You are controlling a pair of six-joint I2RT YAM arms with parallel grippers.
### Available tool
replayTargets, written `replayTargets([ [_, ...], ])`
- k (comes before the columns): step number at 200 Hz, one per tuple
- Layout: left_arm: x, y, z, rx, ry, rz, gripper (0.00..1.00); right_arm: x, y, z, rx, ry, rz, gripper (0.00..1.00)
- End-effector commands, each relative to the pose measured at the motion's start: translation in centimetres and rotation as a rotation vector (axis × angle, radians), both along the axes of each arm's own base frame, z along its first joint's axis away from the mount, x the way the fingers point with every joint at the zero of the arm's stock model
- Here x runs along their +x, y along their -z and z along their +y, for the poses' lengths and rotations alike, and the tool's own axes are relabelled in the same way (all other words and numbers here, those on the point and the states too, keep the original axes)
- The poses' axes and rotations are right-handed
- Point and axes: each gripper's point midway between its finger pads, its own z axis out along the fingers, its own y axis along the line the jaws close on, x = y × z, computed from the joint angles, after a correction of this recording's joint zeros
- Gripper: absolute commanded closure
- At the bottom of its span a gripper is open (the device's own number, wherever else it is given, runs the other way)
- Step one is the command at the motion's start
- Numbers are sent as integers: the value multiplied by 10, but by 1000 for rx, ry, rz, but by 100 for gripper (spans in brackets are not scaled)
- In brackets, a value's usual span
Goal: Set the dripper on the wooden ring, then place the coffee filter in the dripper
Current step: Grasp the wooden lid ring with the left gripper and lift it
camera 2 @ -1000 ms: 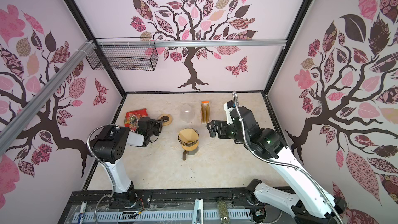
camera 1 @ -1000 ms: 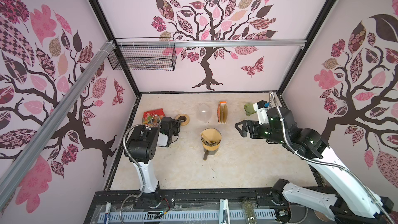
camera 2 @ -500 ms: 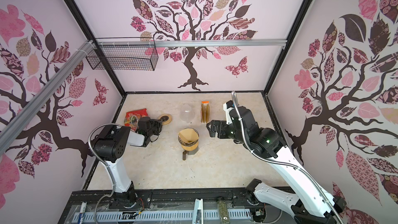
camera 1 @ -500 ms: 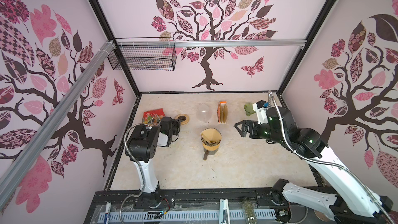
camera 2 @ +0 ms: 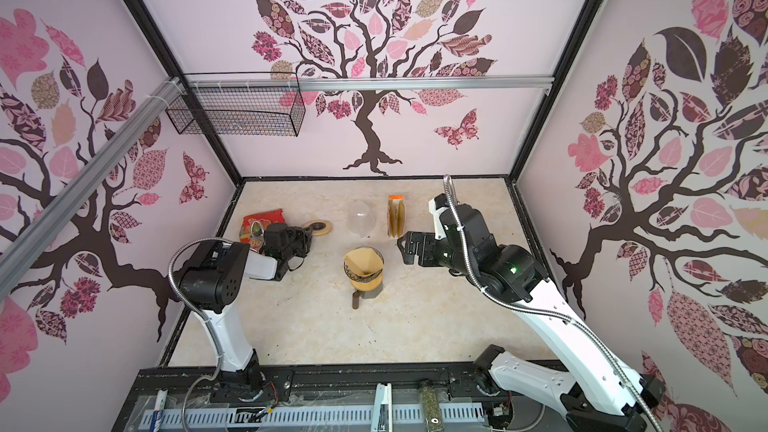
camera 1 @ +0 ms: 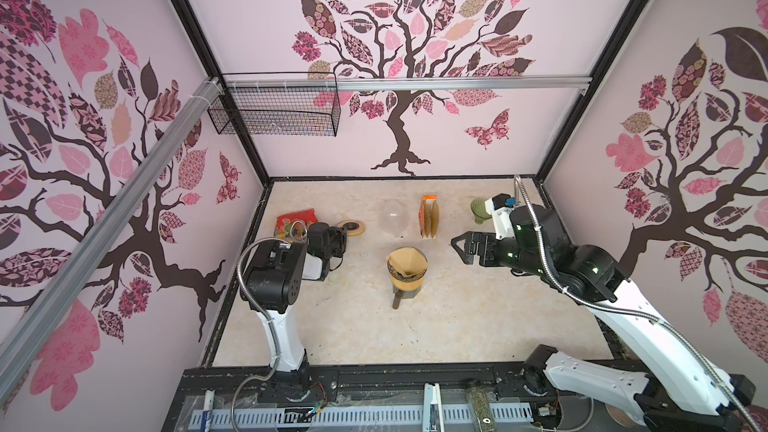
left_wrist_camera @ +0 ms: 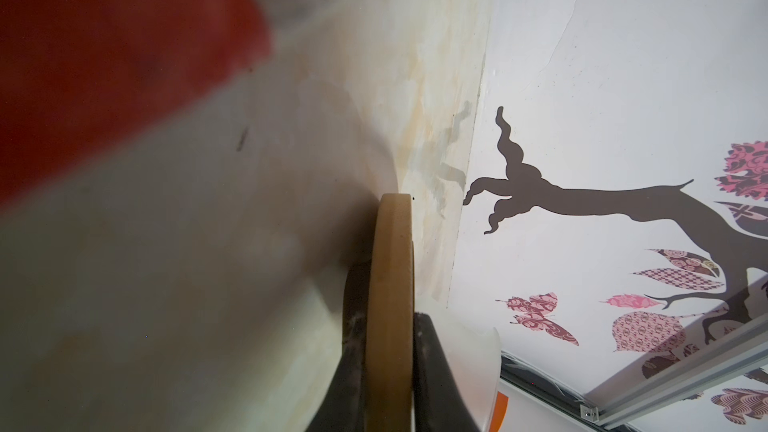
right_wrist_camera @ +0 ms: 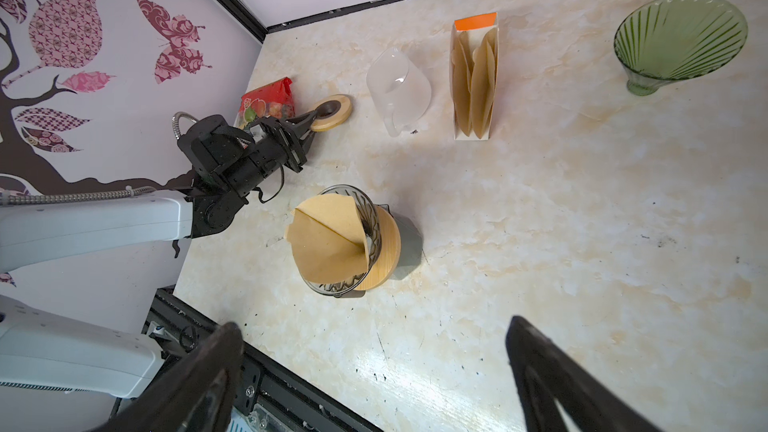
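Coffee filter (camera 1: 404, 260) is already sitting in the dripper (camera 1: 409, 283), one edge poking over the rim. Left gripper (right_wrist_camera: 316, 115), off to the dripper's left in both top views, has its fingers pinched on a wooden ring (left_wrist_camera: 392, 243). Right gripper (camera 1: 459, 248) hangs just right of the dripper, fingers spread wide, holding nothing.

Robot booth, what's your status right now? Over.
Left gripper shut on ring; right gripper open, empty. Filter sits in dripper. Nothing in the way.
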Motion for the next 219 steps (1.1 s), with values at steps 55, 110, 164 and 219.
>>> replayTargets([
  [55,37,-86,-3,-49,42,-198,93,2,1,3,-11,-15,3,0],
  [110,54,-142,-20,-49,142,-323,93,-3,11,-12,-61,21,6,0],
  [164,58,-169,-65,-50,327,-404,93,-9,3,-25,-51,51,-37,0],
  [219,48,-154,-120,-59,487,-381,93,-16,1,-26,-11,38,-61,0],
])
